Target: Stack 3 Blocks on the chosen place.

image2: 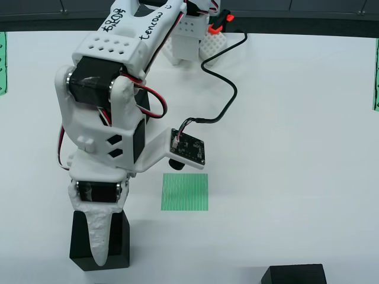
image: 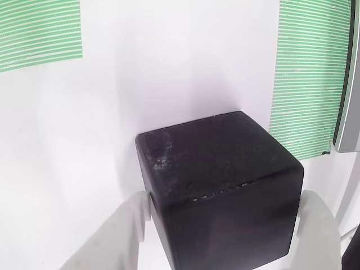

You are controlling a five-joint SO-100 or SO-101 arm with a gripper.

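Note:
In the view that rides on the gripper, a matte black block [image: 216,169] stands on the white surface between the two white fingers [image: 132,225], which press its left and right sides. My gripper [image: 225,230] is shut on it. From above, the same block [image2: 80,242] sits at the lower left with the gripper [image2: 99,245] reaching down over it. The chosen place [image2: 185,191], a square green-striped patch, lies bare to the right of that block. A second block [image2: 294,274] rests at the bottom edge, right of centre.
The white arm [image2: 112,100] and its wrist camera board [image2: 189,148] hang above the patch's upper left. Narrow green-striped bands [image2: 2,62] [image2: 376,77] run along both side edges. In the gripper view a long striped band [image: 309,79] and another striped patch [image: 39,34] lie beyond the block.

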